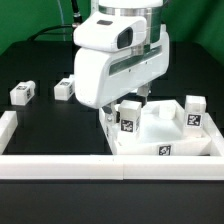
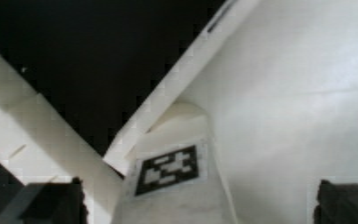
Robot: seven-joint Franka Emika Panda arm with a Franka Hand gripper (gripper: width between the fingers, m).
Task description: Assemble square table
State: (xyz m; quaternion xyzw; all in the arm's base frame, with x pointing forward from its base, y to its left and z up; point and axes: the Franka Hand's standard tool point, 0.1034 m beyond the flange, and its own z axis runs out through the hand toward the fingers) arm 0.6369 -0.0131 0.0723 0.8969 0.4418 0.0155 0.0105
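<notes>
The white square tabletop (image 1: 165, 135) lies at the exterior view's right, by the front wall. A short white leg (image 1: 128, 120) with a black-and-white tag stands at its near-left corner. My gripper (image 1: 124, 104) hangs right over this leg, open. In the wrist view the tagged leg (image 2: 171, 170) sits between the two dark fingertips (image 2: 350, 200) of the gripper (image 2: 197, 205), with a gap on each side, and the tabletop (image 2: 300, 90) lies beside it. Another leg (image 1: 195, 108) rests at the tabletop's near right corner. Two more legs (image 1: 22, 93) (image 1: 63, 90) lie on the black table at the left.
A long white border wall (image 1: 100, 166) runs along the front, and another border wall (image 1: 8, 125) stands at the exterior view's left. In the wrist view a border wall (image 2: 25, 110) crosses the dark table surface close to the leg.
</notes>
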